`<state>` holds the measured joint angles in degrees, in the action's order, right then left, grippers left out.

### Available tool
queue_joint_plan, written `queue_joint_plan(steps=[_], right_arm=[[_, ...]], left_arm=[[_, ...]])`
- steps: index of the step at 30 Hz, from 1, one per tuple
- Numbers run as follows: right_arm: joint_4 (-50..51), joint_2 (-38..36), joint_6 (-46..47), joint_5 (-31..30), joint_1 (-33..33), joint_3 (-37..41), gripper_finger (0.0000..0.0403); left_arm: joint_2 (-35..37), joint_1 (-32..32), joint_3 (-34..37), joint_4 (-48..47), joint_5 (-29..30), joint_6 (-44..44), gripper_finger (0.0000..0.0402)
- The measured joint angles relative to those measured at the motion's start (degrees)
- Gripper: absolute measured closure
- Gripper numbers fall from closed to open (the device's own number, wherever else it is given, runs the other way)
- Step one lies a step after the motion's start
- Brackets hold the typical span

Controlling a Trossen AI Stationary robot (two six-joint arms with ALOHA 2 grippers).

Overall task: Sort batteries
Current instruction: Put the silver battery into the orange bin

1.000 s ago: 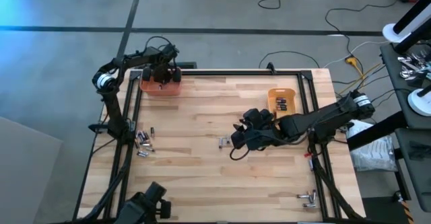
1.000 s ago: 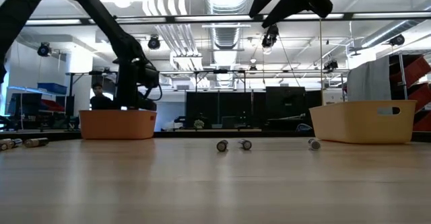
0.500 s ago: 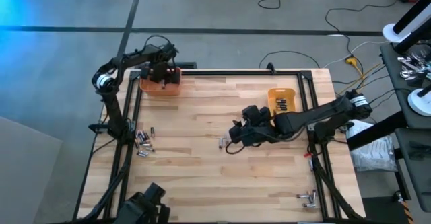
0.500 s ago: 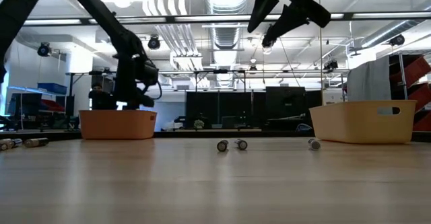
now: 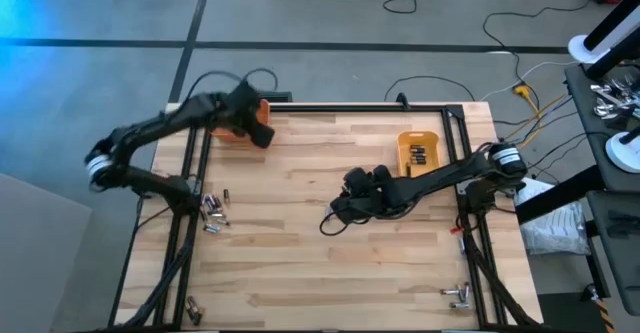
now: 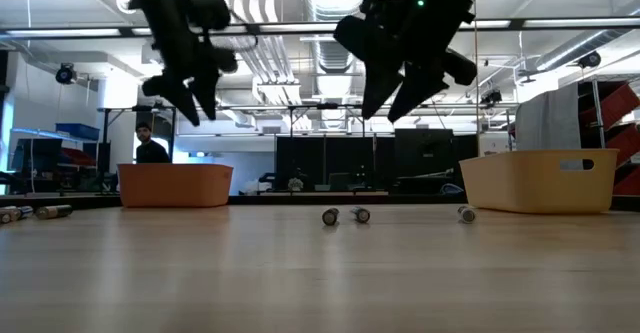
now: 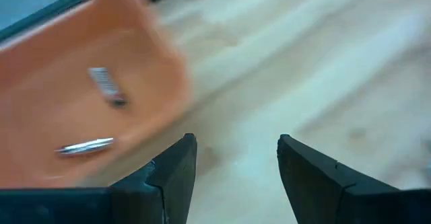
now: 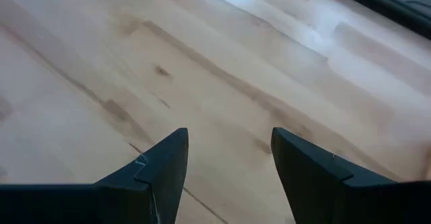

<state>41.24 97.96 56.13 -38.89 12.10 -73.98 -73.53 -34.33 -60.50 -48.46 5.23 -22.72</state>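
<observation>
Whereas a second ago the left claw (image 5: pixel 262 137) hung over the orange plastic bin (image 7: pixel 87 109), it has now swung out past that bin's bench-centre edge, its fingers spread and holding nothing. Two small batteries (image 7: pixel 101 83) lie inside the bin, so a drop-off looks finished (a judgement, as that view is smeared). Meanwhile the right claw (image 5: pixel 337 213) has sunk lower over the pale wooden bench (image 5: pixel 300 263) and sits above where two loose silvery batteries (image 6: pixel 345 215) lay mid-bench; its fingers gape, empty. More dark cylindrical batteries (image 5: pixel 212 211) wait near the left edge, others in the yellow plastic bin (image 5: pixel 402 139).
</observation>
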Motion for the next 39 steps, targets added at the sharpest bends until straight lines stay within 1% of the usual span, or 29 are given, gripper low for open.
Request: queue_joint_plan(steps=[2, 5, 9, 14, 18, 20, 22, 24, 29, 31, 34, 39], right_arm=[[0.0, 0.4, 0.25, -0.54, 0.3, -0.85, 0.0199], [0.04, 0.04, 0.28, -4.08, 0.98, -2.09, 0.0202], [0.03, -1.56, -0.79, -7.25, 1.31, -3.39, 0.0207], [0.71, -5.0, -1.17, -7.77, 1.82, -3.43, 0.0213], [0.75, -9.97, -4.74, -7.69, 3.25, -3.4, 0.0216], [0.71, -12.58, -7.63, -7.71, 3.62, -3.4, 0.0216], [0.89, -15.26, -10.33, -7.8, 3.66, -3.38, 0.0215], [0.87, -17.79, -12.8, -8.08, 3.59, -3.41, 0.0216], [1.04, -23.33, -19.58, -8.58, 3.62, -3.38, 0.0218], [1.07, -25.89, -22.03, -6.84, 4.32, -3.38, 0.0216], [2.26, -30.16, -26.02, -2.87, 5.93, -3.4, 0.0217], [6.32, -37.09, -30.14, 0.79, 8.85, -3.43, 0.0223]], left_arm=[[4.0, 4.94, 3.93, 3.51, -0.04, -4.15, 0.0216], [8.8, 12.73, 9.66, 9.19, 0.09, -9.95, 0.0216], [12.73, 24.33, 15.81, 18.94, 1.46, -16.68, 0.0216], [11.79, 38.07, 20.91, 30.79, 8.83, -23.22, 0.0216], [7.18, 46.24, 21.58, 34.93, 14.4, -26.94, 0.0216], [4.15, 48.29, 20.41, 35.0, 16.14, -31.31, 0.0216], [0.71, 48.85, 18.75, 35.07, 16.71, -36.8, 0.0216], [-3.21, 48.91, 16.63, 34.99, 16.75, -40.0, 0.0216], [-14.21, 48.89, 8.62, 34.68, 16.77, -41.56, 0.0216], [-18.88, 48.87, 4.18, 33.38, 16.79, -41.71, 0.0216], [-26.16, 48.69, -3.46, 27.84, 16.8, -42.88, 0.0216], [-37.32, 48.41, -17.37, 10.78, 16.75, -46.38, 0.0216]])
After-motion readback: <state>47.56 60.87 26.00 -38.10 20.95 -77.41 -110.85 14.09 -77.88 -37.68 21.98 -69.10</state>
